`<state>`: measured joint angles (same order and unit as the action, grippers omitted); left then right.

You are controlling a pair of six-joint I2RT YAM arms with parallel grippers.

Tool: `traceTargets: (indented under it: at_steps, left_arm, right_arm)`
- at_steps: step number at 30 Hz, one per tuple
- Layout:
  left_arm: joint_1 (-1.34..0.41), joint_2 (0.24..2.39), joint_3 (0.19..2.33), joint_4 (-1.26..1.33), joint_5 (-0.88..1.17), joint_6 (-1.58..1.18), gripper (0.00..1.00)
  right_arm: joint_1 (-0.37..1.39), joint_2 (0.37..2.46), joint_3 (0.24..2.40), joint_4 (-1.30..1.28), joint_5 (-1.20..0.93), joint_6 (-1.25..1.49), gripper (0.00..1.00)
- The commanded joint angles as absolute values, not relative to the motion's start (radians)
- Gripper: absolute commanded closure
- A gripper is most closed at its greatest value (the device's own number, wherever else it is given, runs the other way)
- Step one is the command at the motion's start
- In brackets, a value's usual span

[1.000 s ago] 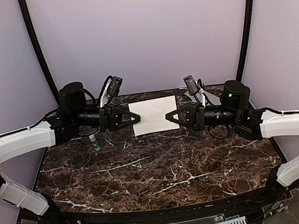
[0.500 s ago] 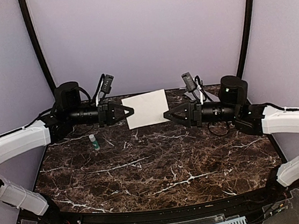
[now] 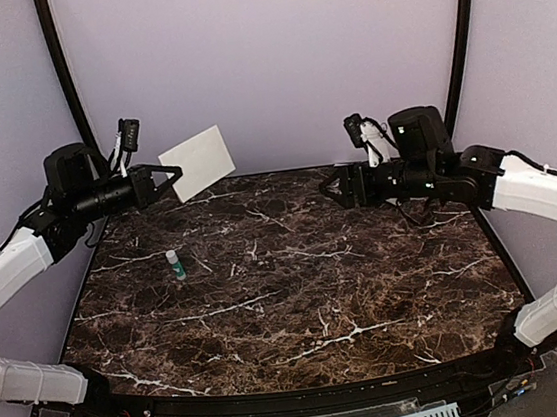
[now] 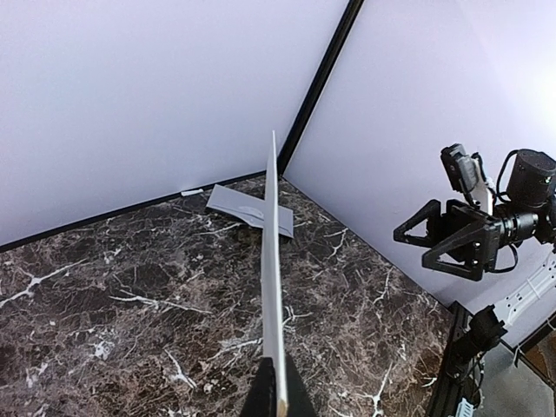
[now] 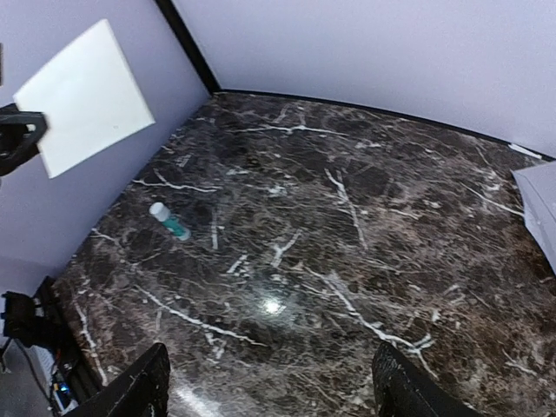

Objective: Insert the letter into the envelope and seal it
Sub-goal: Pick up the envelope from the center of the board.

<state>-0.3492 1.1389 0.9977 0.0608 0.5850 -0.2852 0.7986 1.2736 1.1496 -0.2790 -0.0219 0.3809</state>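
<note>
the left gripper (image 3: 174, 171) pinched the letter (image 3: 203, 160) shut at its edge, aloft, while the right gripper (image 3: 330, 186) gaped wide and empty – so next, i'd judge, the envelope (image 4: 249, 208) wanted holding open.

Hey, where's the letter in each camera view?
Top external: letter upper left, held aloft by the left hand.
Left wrist: letter edge-on at centre, rising from the bottom edge.
Right wrist: letter in the top left corner.
Shared landmark: the dark marble table.

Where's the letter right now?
The cream rectangular paper letter hangs at the top view's left, pinched by the left gripper above the dark marble table.
</note>
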Motion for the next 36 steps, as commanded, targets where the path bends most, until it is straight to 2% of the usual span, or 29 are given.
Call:
traceTargets:
  at_steps: [1,11,13,15,20,27,36]
  left_arm:
    - [-0.346,1.099,0.99,-0.007,0.509,-0.243,1.0]
    - [-0.346,1.006,0.972,-0.018,0.439,-0.216,1.0]
    - [-0.345,1.006,0.971,-0.016,0.441,-0.217,1.0]
    - [-0.346,1.008,0.966,-0.011,0.451,-0.221,1.0]
    - [-0.345,1.014,0.955,-0.004,0.467,-0.235,1.0]
    - [-0.347,1.023,0.953,-0.003,0.497,-0.244,1.0]
    - [-0.347,1.022,0.945,0.024,0.507,-0.248,1.0]
  right_arm:
    - [0.75,1.397,1.215,-0.468,0.152,0.323,0.23]
    - [0.586,1.601,1.288,-0.486,0.245,0.229,0.24]
    - [0.553,1.645,1.304,-0.477,0.229,0.201,0.35]
    - [0.531,1.695,1.338,-0.484,0.227,0.186,0.39]
    - [0.49,1.802,1.421,-0.484,0.265,0.139,0.37]
    - [0.478,1.982,1.577,-0.512,0.367,0.077,0.44]
    - [0.476,2.157,1.716,-0.509,0.495,0.027,0.44]
